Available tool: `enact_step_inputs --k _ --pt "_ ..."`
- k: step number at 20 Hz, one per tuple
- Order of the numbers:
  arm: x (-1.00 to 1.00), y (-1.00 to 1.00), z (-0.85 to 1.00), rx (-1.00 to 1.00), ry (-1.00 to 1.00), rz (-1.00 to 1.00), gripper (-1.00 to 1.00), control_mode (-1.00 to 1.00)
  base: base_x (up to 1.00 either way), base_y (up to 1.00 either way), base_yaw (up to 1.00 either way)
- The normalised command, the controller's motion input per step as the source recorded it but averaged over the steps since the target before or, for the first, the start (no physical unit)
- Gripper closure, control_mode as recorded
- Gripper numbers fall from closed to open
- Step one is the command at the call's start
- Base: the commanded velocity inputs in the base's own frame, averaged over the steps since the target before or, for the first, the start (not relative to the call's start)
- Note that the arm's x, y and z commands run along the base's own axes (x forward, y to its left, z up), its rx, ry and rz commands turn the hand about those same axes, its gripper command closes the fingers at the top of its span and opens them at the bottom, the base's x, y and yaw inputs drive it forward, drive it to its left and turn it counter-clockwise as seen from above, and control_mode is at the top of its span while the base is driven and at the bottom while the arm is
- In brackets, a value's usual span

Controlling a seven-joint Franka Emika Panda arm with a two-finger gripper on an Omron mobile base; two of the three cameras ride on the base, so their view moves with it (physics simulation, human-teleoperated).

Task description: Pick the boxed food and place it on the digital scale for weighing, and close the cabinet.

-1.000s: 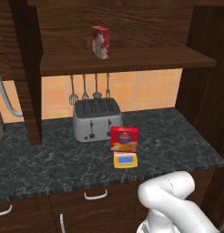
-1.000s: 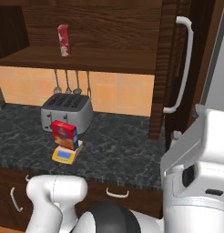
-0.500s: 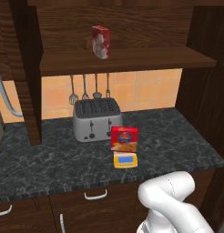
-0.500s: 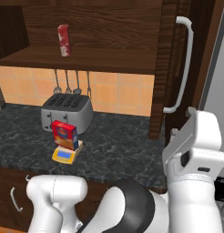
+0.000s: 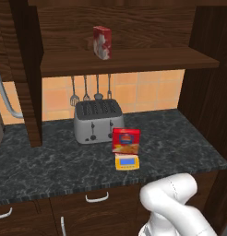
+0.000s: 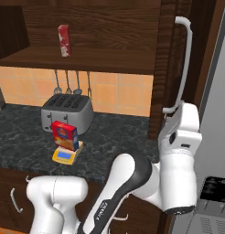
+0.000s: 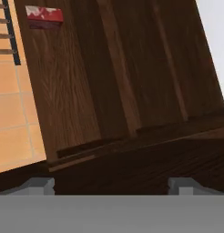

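With the box (image 5: 126, 140) already standing on the scale (image 5: 127, 162) in front of the toaster (image 5: 98, 120), what remains is the cabinet: its open door (image 6: 173, 68) stands edge-on at the right, long handle (image 6: 184, 64) vertical, directly ahead of the gripper (image 7: 110, 184), whose jaws are spread wide and empty

Boxed food (image 5: 126, 140) was red with yellow picture, blue oval logo. Digital scale (image 5: 127, 162) yellow, bluish display. Toaster (image 5: 98, 121) silver. Cabinet (image 6: 171, 59) dark brown wood. Counter (image 5: 50, 161) black-grey marbled. Backsplash (image 5: 147, 92) orange tile.
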Motion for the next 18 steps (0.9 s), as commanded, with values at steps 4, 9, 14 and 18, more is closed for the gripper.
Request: enact_step_inputs --k 4,9,14,18 --pt "0.41 0.48 0.05 -0.01 -0.23 0.05 -1.0 -1.0 0.0 0.0 0.0" --pt "0.97 1.0 0.0 -0.14 -0.24 0.06 -1.0 -1.0 0.0 0.0 0.0" --pt "1.0 1.0 0.13 -0.19 -0.28 0.04 -1.0 -1.0 0.0 0.0 0.0" --pt "1.0 1.0 0.3 -0.19 -0.22 0.01 -1.0 -1.0 0.0 0.0 0.0"
